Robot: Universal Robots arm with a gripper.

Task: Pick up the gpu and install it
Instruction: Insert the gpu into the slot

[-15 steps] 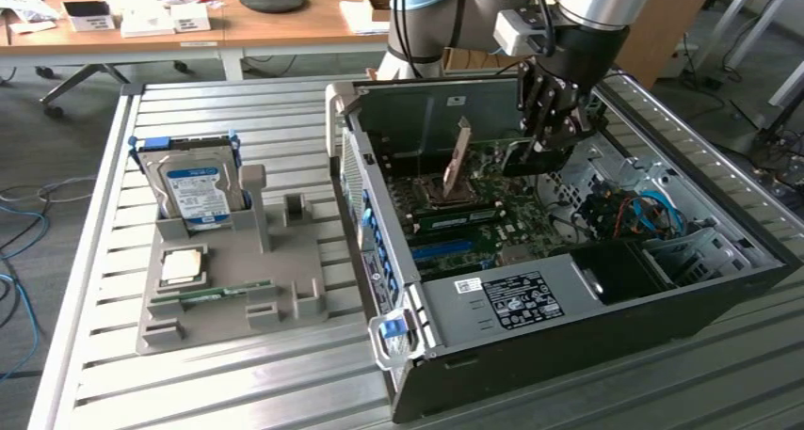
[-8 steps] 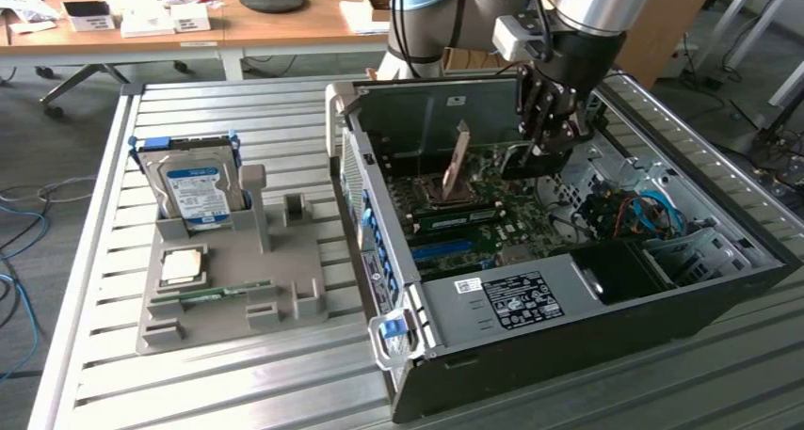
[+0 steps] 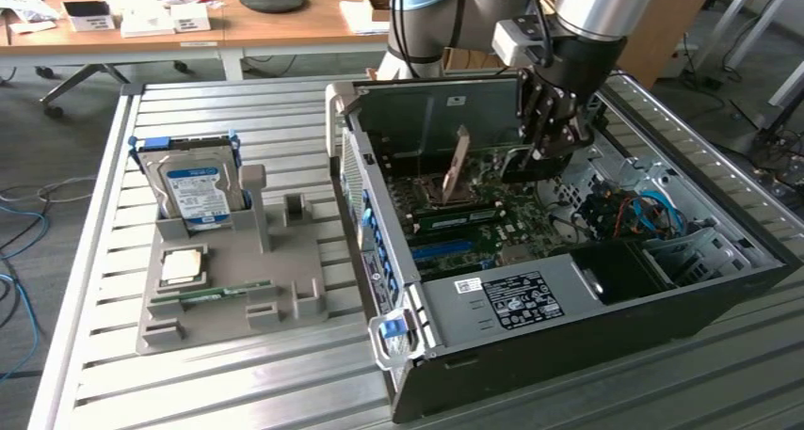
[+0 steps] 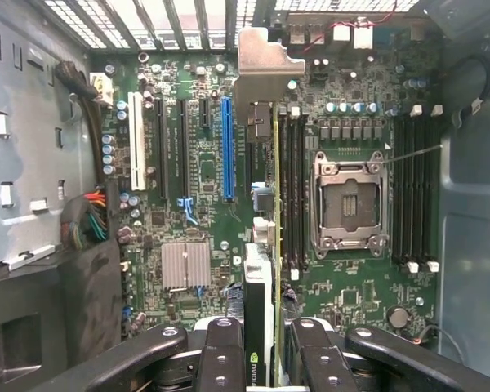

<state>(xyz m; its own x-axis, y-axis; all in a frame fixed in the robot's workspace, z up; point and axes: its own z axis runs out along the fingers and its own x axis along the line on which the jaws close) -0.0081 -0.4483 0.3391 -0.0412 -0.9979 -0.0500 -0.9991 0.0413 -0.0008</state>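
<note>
At the exterior view's left, a grey tray [image 3: 270, 261] on the slatted table carried a hard drive [image 3: 195, 190] standing on edge, with a memory stick [image 3: 214, 294] standing on its long edge nearer the camera. These were well apart from the work.

In the middle lay the open computer case [image 3: 603, 345], its motherboard [image 4: 188, 220] facing up.

Toward the exterior view's right, the gripper [image 3: 553, 152] reached down into the case. In the wrist view its fingers [image 4: 224, 351] were closed partway on the gpu [image 4: 260, 278], one on each face of the card, near the end away from the bracket.

The gpu stood on edge, with its board at right angles to the motherboard. It sat between the blue slot [image 4: 227, 147] and the memory slots [image 4: 290, 188]. Whether its lower edge had entered a slot could not be told.

Its long axis ran parallel to those slots. The silvery bracket [image 4: 261, 57] pointed at the case's slotted rear wall, and the other end pointed back toward the gripper.

The card looked stiff and fairly light, so it would not sag in a two-sided pinch. It would also be fragile, with small parts on the green board and contacts along its lower edge.

The broad faces over the dark cooler seemed the safe place to hold it. A grip so near one end might let the bracket end tip if the card met resistance.
</note>
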